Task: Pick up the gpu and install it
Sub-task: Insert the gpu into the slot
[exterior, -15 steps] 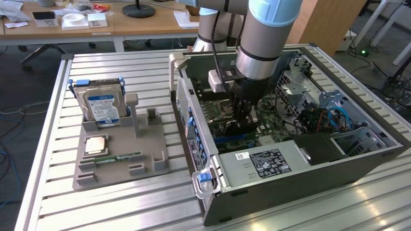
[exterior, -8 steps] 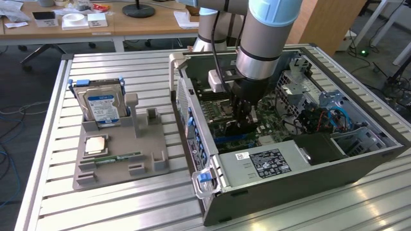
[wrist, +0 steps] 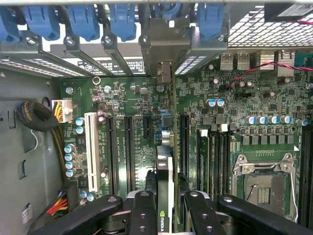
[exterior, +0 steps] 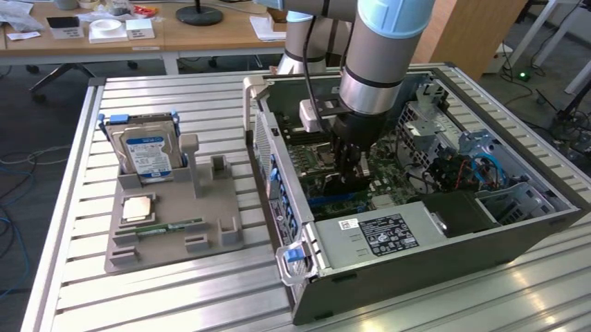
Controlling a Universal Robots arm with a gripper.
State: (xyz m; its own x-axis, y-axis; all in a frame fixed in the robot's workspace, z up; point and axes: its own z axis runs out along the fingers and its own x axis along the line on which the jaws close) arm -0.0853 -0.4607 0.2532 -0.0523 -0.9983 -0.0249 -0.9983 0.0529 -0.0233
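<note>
**A:** Jaws status?
**B:** Closed partway on the thin dark gpu card with the silvery end bracket. One finger is on each side and the card stands on edge between them.
**A:** Card location?
**B:** Inside the open grey metal computer case, over the green motherboard, running parallel to the black expansion slots. The bracket end is at the rear wall by the blue plastic clips. Can't tell if it's seated.
**A:** Anything else?
**B:** The case lies on the slotted aluminium table. A grey plastic holder sits to the exterior view's left of the case. A boxy silver hard drive with a blue-white label stands upright in it.
</note>
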